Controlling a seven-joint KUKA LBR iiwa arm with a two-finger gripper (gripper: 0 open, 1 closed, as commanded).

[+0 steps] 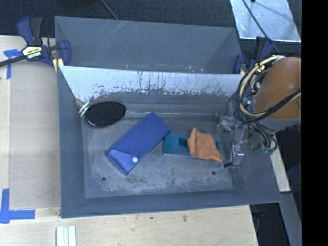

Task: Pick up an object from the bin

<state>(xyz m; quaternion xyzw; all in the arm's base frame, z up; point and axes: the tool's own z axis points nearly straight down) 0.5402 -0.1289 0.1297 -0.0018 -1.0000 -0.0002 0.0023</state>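
while the gripper (234,157) hangs low by the right wall of the grey metal bin (154,186), just beside a crumpled orange cloth (201,144), i cannot tell how wide it stands or whether it grips anything. the cloth touches a teal plastic block (176,145); a blue rectangular box (139,141) lies further left.

Scuffed matt metal bin (169,181), soft orange cloth (204,145), glossy black oval (105,114).
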